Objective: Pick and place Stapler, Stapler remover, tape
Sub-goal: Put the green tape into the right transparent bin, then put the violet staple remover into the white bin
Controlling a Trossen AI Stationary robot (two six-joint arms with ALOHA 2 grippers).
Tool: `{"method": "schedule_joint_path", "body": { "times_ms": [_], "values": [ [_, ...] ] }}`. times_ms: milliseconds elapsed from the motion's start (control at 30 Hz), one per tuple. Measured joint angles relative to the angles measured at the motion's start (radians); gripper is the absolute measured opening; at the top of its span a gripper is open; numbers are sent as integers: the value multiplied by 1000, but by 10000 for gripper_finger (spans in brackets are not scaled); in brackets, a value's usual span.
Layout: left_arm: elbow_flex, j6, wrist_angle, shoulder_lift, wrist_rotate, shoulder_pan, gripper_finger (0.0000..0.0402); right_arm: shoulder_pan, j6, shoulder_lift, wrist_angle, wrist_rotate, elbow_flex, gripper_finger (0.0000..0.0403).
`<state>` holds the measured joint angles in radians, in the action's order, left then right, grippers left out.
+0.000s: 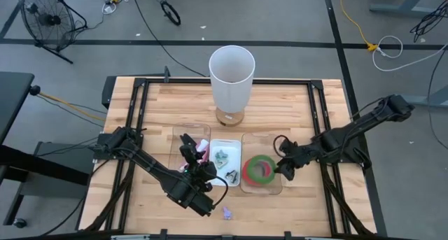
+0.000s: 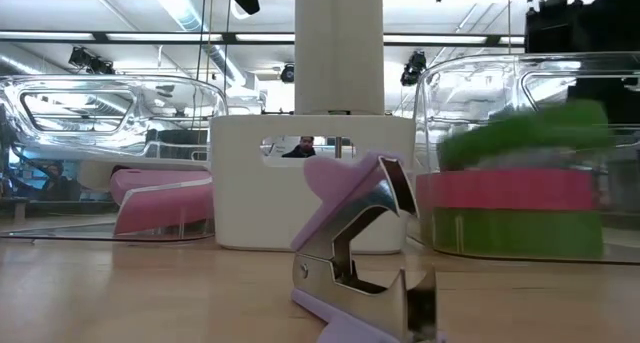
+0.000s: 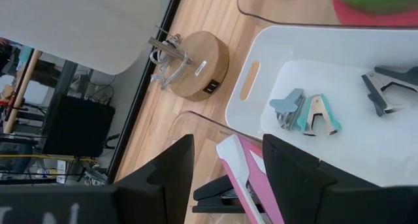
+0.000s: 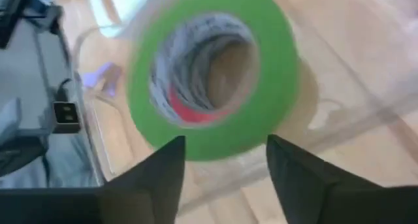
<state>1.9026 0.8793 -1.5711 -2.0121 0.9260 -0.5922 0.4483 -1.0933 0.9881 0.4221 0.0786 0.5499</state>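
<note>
A pink stapler lies in the left clear tray, and in the low view it rests flat on the tray floor. My left gripper hangs open over it, one finger on each side. Several staple removers lie in the white tray. A purple staple remover lies on the bare table. My right gripper is open just behind a blurred, tilted green tape ring. That ring sits askew on a red ring and another green ring in the right clear tray.
A tall white cylinder on a round wooden base stands behind the trays at the table's far middle. The three trays sit side by side at the table's centre. Bare wood lies to the near left and right of them, inside a black frame.
</note>
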Motion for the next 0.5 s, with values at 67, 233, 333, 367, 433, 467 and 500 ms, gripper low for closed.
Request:
{"method": "schedule_joint_path", "body": {
  "times_ms": [67, 233, 333, 367, 433, 467, 500],
  "values": [
    [0, 0, 0, 0, 0, 0, 186, -2, -19, -17, 54, 29, 1, 224],
    [0, -1, 17, 0, -5, 0, 186, -5, 21, -92, 42, 140, -1, 212],
    [0, -1, 57, 0, -25, -4, 186, -4, 63, -144, -34, 158, -1, 192],
    [0, -3, 72, 0, -36, -7, 186, -4, 83, -157, -72, 158, -1, 185],
    [0, -30, 116, 0, -51, -15, 186, -4, 133, -183, -146, 150, 0, 173],
    [0, -53, 139, 0, -61, -21, 186, -4, 158, -191, -186, 148, 0, 168],
    [0, -74, 170, 0, -76, -28, 186, -4, 182, -195, -229, 147, 0, 163]
  ]
}}
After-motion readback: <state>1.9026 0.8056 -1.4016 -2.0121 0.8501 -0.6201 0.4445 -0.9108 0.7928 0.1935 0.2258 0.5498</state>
